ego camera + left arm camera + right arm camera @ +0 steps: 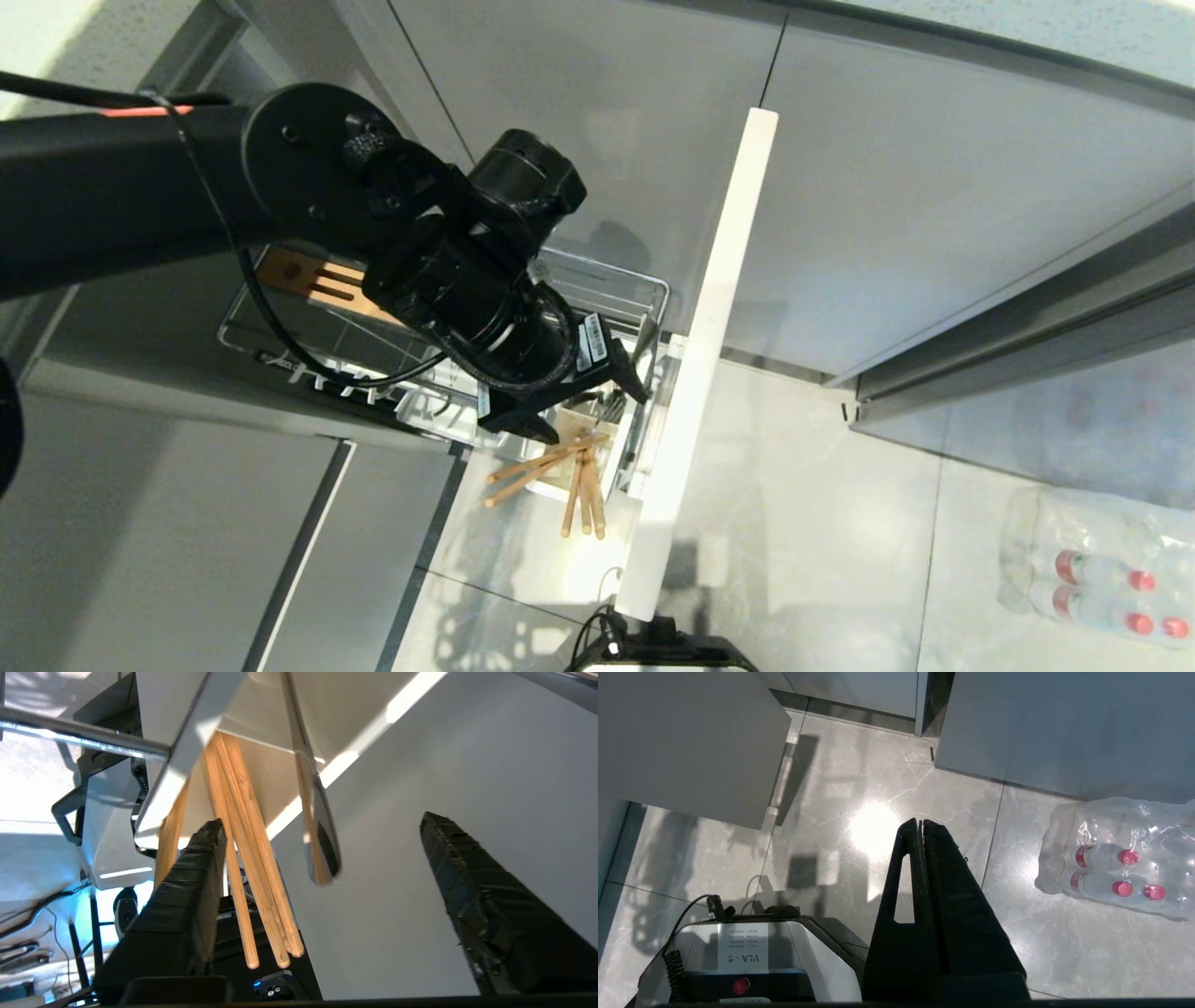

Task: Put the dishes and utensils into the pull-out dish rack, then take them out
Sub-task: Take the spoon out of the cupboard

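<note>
Your left arm reaches down over the pull-out dish rack [616, 289]; left gripper [322, 826] is spread wide, holding nothing, right at the white caddy [261, 714]; in the caddy you can see 4 chopsticks [252, 858] (maybe more behind) & 1 spoon [322, 844], ends sticking out; right gripper [920, 826] is pressed together, parked over the floor [878, 793] near 1 pack of bottles [1120, 858].
</note>
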